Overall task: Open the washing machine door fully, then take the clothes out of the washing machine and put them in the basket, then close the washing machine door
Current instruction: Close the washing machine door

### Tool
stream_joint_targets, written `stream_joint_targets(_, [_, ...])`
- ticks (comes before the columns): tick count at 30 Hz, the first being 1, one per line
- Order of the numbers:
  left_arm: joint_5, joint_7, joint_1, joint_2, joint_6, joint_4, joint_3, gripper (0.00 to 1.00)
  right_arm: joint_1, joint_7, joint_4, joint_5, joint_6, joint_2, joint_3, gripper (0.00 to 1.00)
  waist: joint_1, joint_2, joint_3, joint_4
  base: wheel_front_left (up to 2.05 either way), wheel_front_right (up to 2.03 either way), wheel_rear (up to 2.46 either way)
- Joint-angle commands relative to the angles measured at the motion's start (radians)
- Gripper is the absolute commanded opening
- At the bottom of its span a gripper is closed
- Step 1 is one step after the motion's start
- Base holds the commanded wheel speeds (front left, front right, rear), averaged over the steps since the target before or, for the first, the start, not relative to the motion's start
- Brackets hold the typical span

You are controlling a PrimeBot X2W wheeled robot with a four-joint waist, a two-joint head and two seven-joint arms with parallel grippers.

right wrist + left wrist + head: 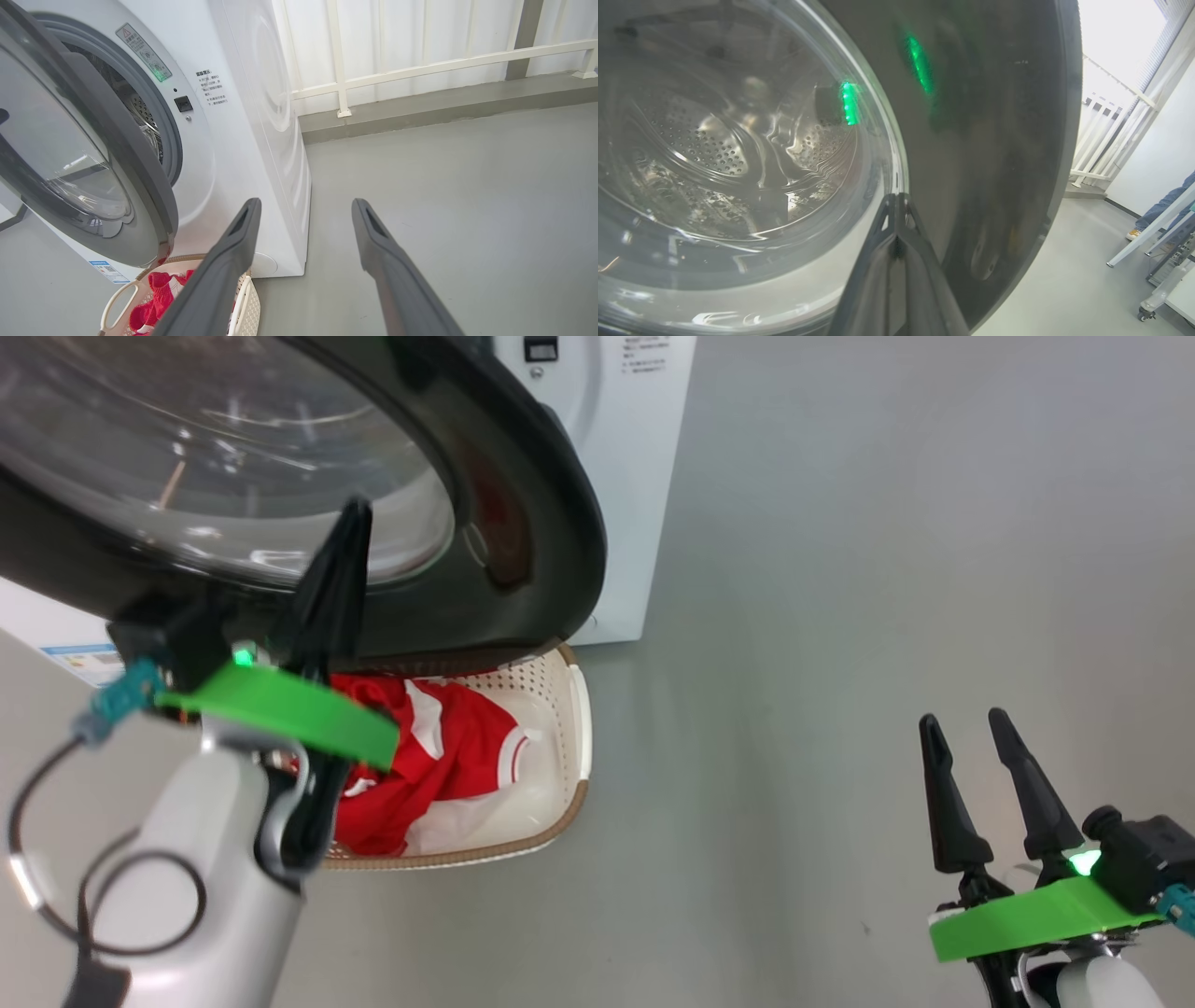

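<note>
Saw wide bare floor (840,616) to the right of the washing machine (621,476), running out to the frame's edge. Found the right fingers (941,756) spread apart and empty over that floor, well apart from the machine. Found the door (551,523) part open, black rim overhanging the basket (581,709), leaving little room between the two. Located the basket on the floor just beside the machine's front lower corner, with the clothes (448,747) inside: crumpled red cloth with white bands, leaving the pale bottom bare toward the right end. Found the left fingers (353,518) pressed together, gripping nothing, tips right at the door's outer face near the join of glass and rim; could not tell actual contact.

From the left wrist, saw through the glass to the holed steel drum (705,144), plus a person's leg (1162,207) and shoe (1134,233) at the far right, near a white railing (1106,121). From the right wrist, saw the gap between door and machine, the grey rubber ring (170,140), printed text (212,88) and a blue label (108,269) low on the machine's front.
</note>
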Motion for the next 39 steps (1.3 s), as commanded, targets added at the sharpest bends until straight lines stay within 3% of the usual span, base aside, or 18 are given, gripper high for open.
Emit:
stream_joint_targets(1, [0.015, -0.005, 0.015, 0.025, -0.006, -0.029, 0.042, 0.0, 0.009, -0.006, -0.02, -0.016, 0.006, -0.004, 0.019, 1.0, 0.0, 0.0, -0.016, 0.015, 0.0, 0.0, 0.0])
stream_joint_targets(9, [0.063, -0.005, 0.19, 0.001, -0.006, -0.059, 0.114, 0.0, 0.04, -0.006, -0.013, -0.038, 0.006, -0.004, 0.002, 1.0, 0.0, 0.0, -0.065, 0.054, 0.0, 0.0, 0.0])
stream_joint_targets(18, [0.106, -0.005, 0.335, -0.021, -0.006, -0.083, 0.192, 0.2, 0.08, -0.006, -0.007, -0.053, 0.006, -0.006, -0.015, 1.0, 0.0, 0.0, -0.11, 0.099, 0.0, 0.0, 0.0])
stream_joint_targets(26, [0.157, -0.005, 0.444, -0.038, -0.006, -0.107, 0.26, 0.24, 0.122, -0.006, -0.003, -0.053, 0.006, -0.018, -0.015, 1.0, 0.0, 0.0, -0.156, 0.12, 0.0, 0.0, 0.0])
stream_joint_targets(33, [0.194, -0.005, 0.527, -0.044, -0.006, -0.124, 0.287, 0.5, 0.161, -0.006, -0.002, -0.05, 0.006, -0.028, -0.028, 1.0, 0.0, 0.0, -0.195, 0.125, 0.0, 0.0, 0.0])
stream_joint_targets(34, [0.203, -0.005, 0.538, -0.043, -0.006, -0.128, 0.295, 0.6, 0.167, -0.006, -0.003, -0.05, 0.006, -0.029, -0.03, 1.0, 0.0, 0.0, -0.199, 0.125, 0.0, 0.0, 0.0])
stream_joint_targets(35, [0.214, -0.005, 0.549, -0.043, -0.006, -0.133, 0.3, 0.76, 0.173, -0.006, -0.004, -0.05, 0.006, -0.03, -0.031, 1.0, 0.0, 0.0, -0.203, 0.125, 0.0, 0.0, 0.0])
stream_joint_targets(39, [0.239, -0.005, 0.591, -0.049, -0.006, -0.152, 0.328, 1.0, 0.195, -0.006, -0.005, -0.05, 0.006, -0.033, -0.039, 1.0, 0.0, 0.0, -0.22, 0.123, 0.0, 0.0, 0.0])
